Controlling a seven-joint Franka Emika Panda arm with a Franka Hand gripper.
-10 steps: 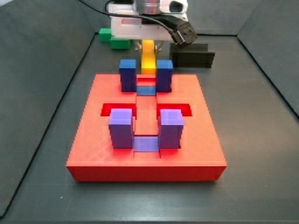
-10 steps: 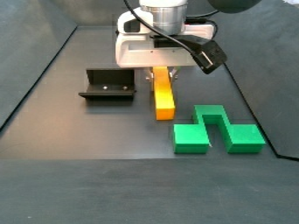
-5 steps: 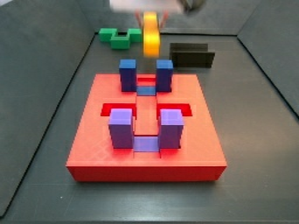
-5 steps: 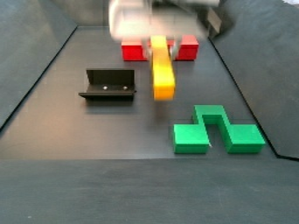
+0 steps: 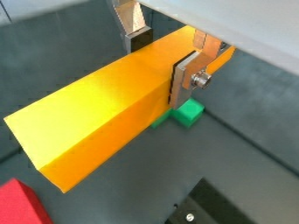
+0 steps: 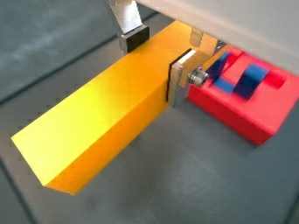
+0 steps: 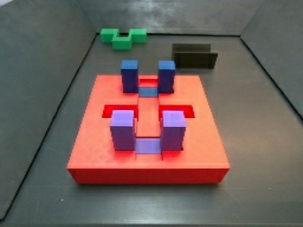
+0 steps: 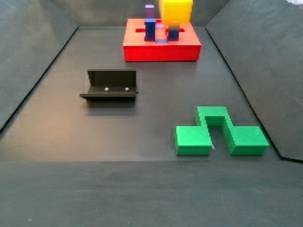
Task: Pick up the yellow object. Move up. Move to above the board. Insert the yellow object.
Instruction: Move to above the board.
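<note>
in both wrist views your pincer [image 5: 163,54] is clamped on the yellow object [image 5: 111,114], held above the surface; a side view cuts the bar off over the board [image 8: 162,49], hiding the pincer.

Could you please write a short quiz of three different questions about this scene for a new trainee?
1. True or false: the gripper is shut on the yellow object.
2. In a side view, which thing lies nearest the camera: (a) the board, (b) the fixture, (c) the green notched block?
3. How many upright posts stand on the board in a side view?

Key:
1. True; a silver finger presses each long side of the bar.
2. (c)
3. Four, in two pairs.
</note>
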